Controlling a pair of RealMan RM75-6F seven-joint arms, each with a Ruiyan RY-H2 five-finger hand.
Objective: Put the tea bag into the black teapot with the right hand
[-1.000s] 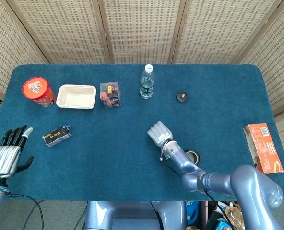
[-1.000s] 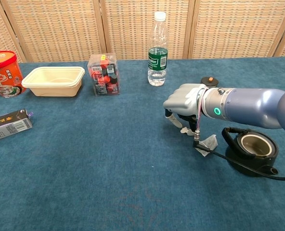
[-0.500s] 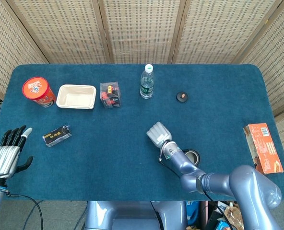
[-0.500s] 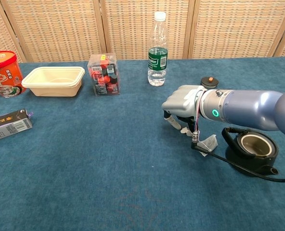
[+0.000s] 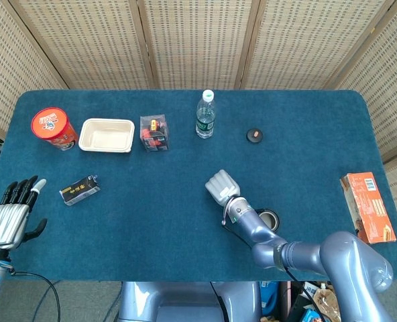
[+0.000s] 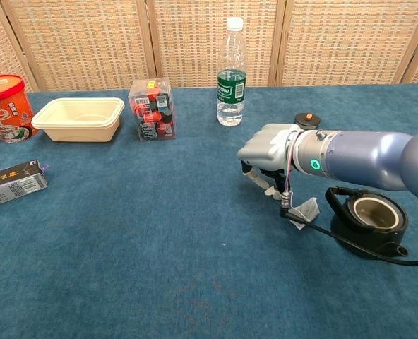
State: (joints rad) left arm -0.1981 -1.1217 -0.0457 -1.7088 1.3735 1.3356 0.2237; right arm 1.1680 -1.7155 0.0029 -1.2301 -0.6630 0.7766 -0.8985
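Note:
My right hand [image 6: 267,150] rests on the middle of the table with its fingers curled down, pinching a small white tag [image 6: 269,191]. The pale tea bag [image 6: 304,210] lies on the table beneath the wrist, just left of the black teapot [image 6: 368,224]. The teapot stands open, and its interior shows nothing inside. In the head view the right hand [image 5: 222,186] sits up and left of the teapot [image 5: 269,217], and the tea bag is hidden. My left hand [image 5: 9,216] rests at the table's near left edge, fingers apart and empty.
The teapot's lid [image 6: 307,119] lies behind the hand. A water bottle [image 6: 231,74], a clear box [image 6: 152,109], a cream tray [image 6: 79,119] and a red cup [image 6: 4,107] line the back. A dark packet [image 6: 11,183] lies left; an orange box [image 5: 367,206] sits right.
The right hand has stayed in about the same place, and so has the tea bag. The left hand has stayed still.

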